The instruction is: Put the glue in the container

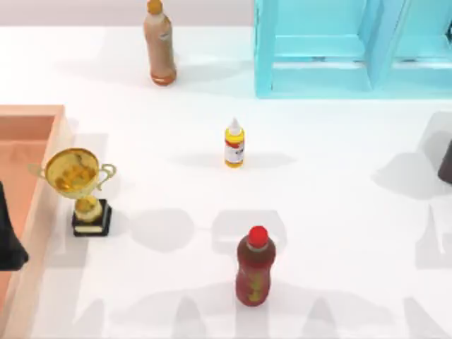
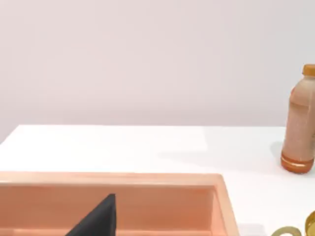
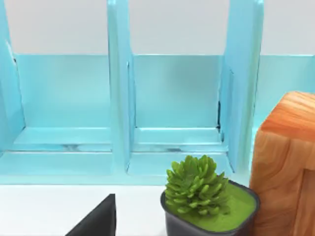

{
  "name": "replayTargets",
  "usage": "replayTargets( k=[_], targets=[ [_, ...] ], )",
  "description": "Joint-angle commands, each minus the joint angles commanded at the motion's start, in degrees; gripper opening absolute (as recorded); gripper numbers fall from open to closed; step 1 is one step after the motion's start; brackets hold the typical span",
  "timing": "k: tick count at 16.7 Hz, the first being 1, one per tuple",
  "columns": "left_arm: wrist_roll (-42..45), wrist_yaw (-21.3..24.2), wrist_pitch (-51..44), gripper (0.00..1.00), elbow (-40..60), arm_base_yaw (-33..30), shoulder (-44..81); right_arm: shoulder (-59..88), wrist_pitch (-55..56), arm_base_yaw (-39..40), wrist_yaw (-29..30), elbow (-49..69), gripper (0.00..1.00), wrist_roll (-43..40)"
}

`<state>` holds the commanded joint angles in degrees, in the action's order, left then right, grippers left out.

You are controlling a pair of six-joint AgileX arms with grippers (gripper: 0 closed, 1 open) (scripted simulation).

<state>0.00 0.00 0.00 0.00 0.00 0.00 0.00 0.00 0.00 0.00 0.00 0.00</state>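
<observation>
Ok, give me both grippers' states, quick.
Left gripper: over the container at the table's left edge; open or shut cannot be told.
Right gripper: at the table's right edge; cannot be told. The glue stands untouched.

A plain white worktop fills the scene, smooth and matte. Soft grey shadows fall across it (several long ones lie along the near edge), so the light is diffuse and comes from above. Behind the worktop's far edge stands a bare, pale wall with a faint pinkish-grey tone, without windows or other furniture in sight.
</observation>
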Motion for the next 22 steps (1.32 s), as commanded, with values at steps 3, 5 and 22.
replayTargets(
  k=[3, 5, 22],
  targets=[
    [-0.2, -0.2, 0.0, 1.00, 0.4, -0.3, 0.6, 0.0, 0.0, 0.0, 0.0, 0.0, 1.00, 0.0],
    [-1.5, -1.4, -0.2, 1.00, 2.4, -2.0, 3.6, 0.0, 0.0, 0.0, 0.0, 0.0, 1.00, 0.0],
    [-27.9, -26.8, -2.3, 1.00, 52.0, -39.4, 88.9, 0.0, 0.0, 0.0, 0.0, 0.0, 1.00, 0.0]
  ],
)
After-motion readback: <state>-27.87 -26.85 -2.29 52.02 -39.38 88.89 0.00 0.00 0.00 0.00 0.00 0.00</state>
